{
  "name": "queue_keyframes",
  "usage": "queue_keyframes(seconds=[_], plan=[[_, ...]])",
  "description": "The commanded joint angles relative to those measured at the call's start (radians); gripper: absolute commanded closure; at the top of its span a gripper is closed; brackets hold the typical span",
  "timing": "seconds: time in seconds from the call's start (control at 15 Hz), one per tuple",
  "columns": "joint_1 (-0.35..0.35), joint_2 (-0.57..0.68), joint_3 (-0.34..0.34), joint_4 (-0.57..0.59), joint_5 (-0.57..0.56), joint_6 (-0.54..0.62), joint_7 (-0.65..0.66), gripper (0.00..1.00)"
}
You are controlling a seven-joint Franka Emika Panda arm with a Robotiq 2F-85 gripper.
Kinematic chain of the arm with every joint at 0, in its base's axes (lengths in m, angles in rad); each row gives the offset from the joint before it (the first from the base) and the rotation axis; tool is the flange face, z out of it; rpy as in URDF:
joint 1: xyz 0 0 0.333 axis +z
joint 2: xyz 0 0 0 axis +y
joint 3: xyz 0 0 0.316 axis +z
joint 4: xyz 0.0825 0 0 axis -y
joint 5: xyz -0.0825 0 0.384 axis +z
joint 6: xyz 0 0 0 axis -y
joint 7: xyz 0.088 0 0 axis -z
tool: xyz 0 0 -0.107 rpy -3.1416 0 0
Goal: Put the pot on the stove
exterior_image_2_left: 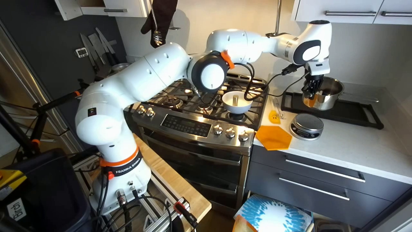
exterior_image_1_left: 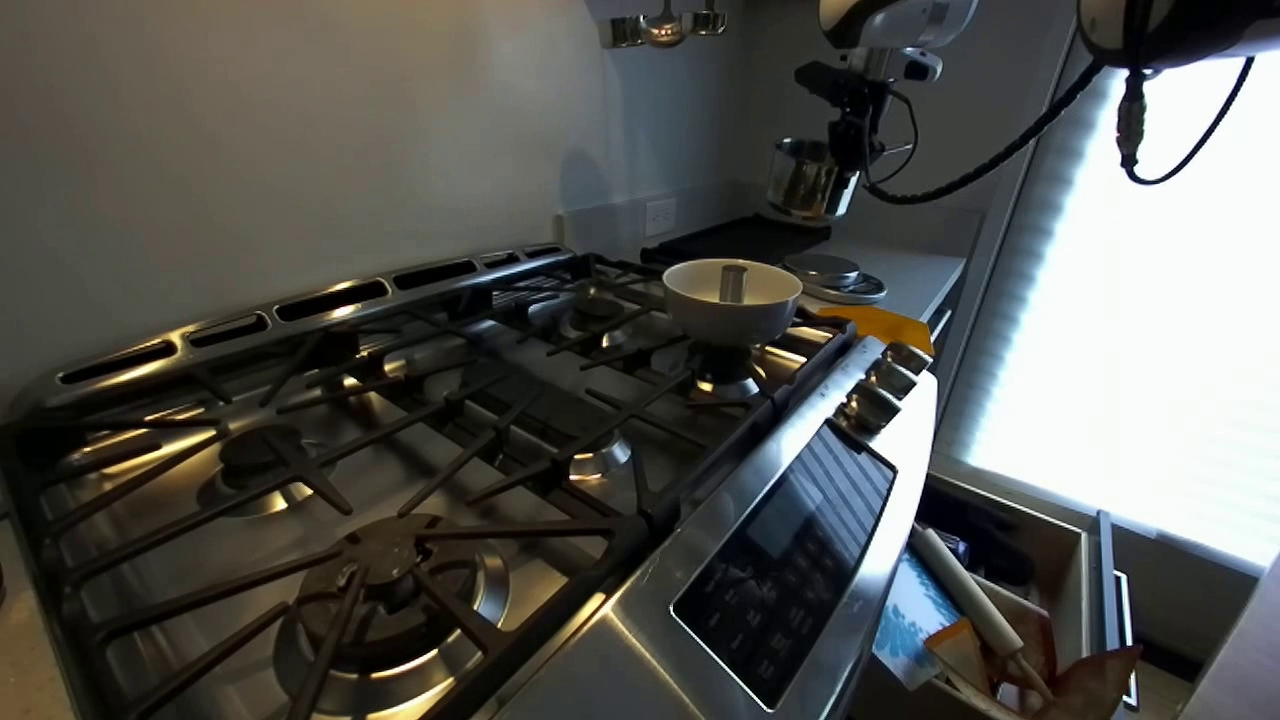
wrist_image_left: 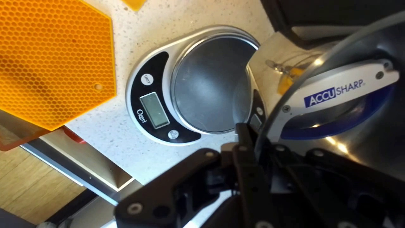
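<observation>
The pot [exterior_image_1_left: 800, 187] is a shiny steel cylinder, held upright or slightly tilted. It appears raised above the black tray at the right counter, also in an exterior view [exterior_image_2_left: 323, 102]. My gripper [exterior_image_2_left: 311, 91] is shut on the pot's near wall, one finger inside and one outside. In the wrist view, the fingers [wrist_image_left: 254, 142] pinch the rim of the pot [wrist_image_left: 370, 158]. A white and blue AccuSharp sharpener [wrist_image_left: 335, 91] lies inside the pot. The stove [exterior_image_1_left: 650, 640] has black grates and several burners; it also shows in an exterior view [exterior_image_2_left: 153, 121], left of the pot.
A white bowl [exterior_image_2_left: 236, 104] holding a metal cylinder stands on the stove's right front burner. A kitchen scale [exterior_image_2_left: 307, 125], an orange trivet [exterior_image_2_left: 274, 138] and a black tray [exterior_image_2_left: 357, 114] lie on the counter. A drawer [exterior_image_1_left: 1060, 530] below is open and full.
</observation>
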Motion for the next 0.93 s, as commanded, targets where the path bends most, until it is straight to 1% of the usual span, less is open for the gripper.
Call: queue_keyframes(seconds=[0.0, 0.27, 0.33, 0.67, 0.87], plan=[[0.026, -0.086, 0.027, -0.112, 0.016, 0.053, -0.072, 0.99], [0.046, -0.167, 0.047, -0.264, 0.026, 0.115, -0.116, 0.99], [0.052, -0.196, 0.050, -0.322, 0.028, 0.157, -0.126, 0.99], [0.069, -0.292, 0.067, -0.540, 0.049, 0.355, -0.149, 0.99], [0.074, -0.352, 0.085, -0.675, 0.072, 0.441, -0.168, 0.99]])
